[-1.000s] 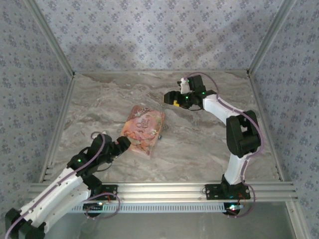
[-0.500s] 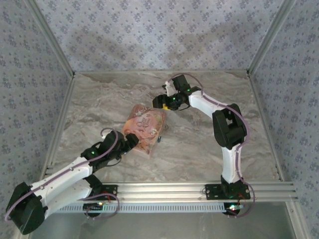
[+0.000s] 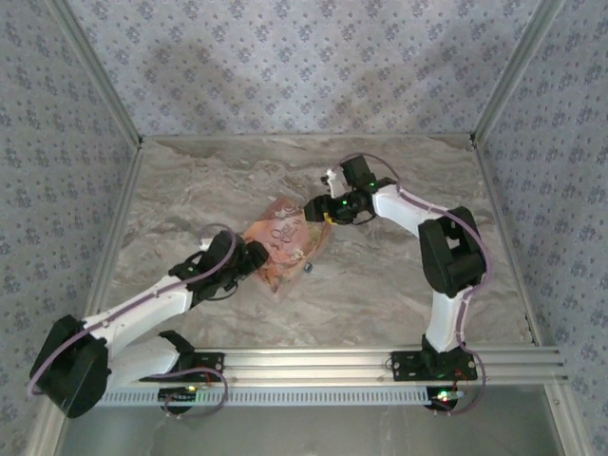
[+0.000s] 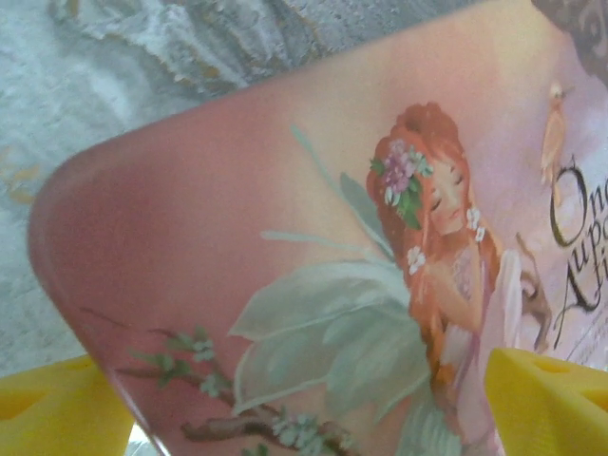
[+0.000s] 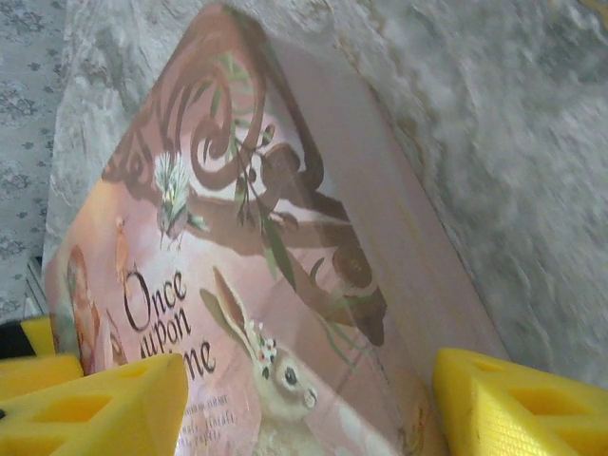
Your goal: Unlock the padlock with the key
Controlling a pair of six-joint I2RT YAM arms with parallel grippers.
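Note:
The tiny blue padlock point(image 3: 310, 267) hangs on the near-right side of the pink illustrated box point(image 3: 283, 243). The key is out of view. My left gripper point(image 3: 256, 256) is at the box's near-left corner; in its wrist view the box point(image 4: 332, 266) spreads between its wide-apart yellow fingertips point(image 4: 47, 410), so the left gripper point(image 4: 299, 418) is open. My right gripper point(image 3: 317, 209) hovers at the box's far-right corner. Its yellow fingers point(image 5: 518, 399) stand either side of the box point(image 5: 266, 285) with gaps showing, so the right gripper point(image 5: 309, 408) is open.
The marble table point(image 3: 399, 275) is walled by patterned panels with aluminium posts at the corners and a rail point(image 3: 313, 361) along the near edge. Bare marble point(image 5: 494, 142) lies right of the box.
Both arms have closed in on the box: the left gripper reached forward over its near-left corner, the right swung down-left to its far corner with its fingers narrowing. The box shifted slightly.

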